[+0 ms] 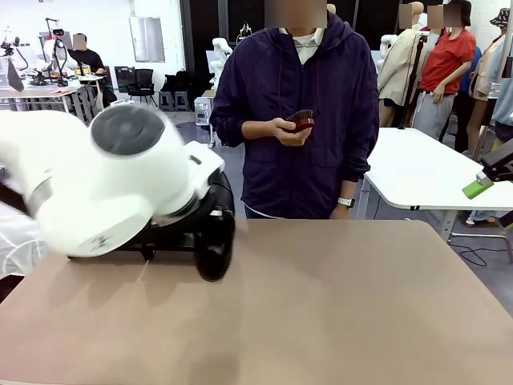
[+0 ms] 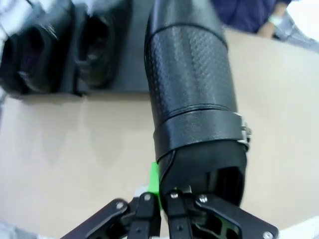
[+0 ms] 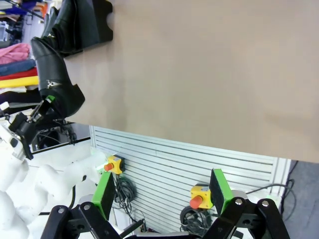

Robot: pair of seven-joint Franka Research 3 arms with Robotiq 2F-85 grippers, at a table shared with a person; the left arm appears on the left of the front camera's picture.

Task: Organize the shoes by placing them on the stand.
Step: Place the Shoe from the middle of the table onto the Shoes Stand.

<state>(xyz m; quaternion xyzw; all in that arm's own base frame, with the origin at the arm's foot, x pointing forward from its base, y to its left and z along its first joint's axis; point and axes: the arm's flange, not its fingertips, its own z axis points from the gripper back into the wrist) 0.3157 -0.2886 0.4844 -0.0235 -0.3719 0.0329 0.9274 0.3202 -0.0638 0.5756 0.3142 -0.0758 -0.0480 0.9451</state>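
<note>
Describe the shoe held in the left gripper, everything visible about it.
The shoe is black, leather-looking, with a perforated upper, a band with a small metal buckle across it, and a dark opening. The left gripper is shut on its heel rim. It hangs over the tan table, toe toward the stand, where other shoes sit.

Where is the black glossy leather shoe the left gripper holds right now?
In the left wrist view, the black glossy leather shoe hangs from the left gripper above the tan table, beside the low black stand.

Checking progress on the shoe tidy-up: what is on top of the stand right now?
In the left wrist view, two black shoes sit side by side on the stand. The shoe held by the left gripper covers the stand's other part.
</note>
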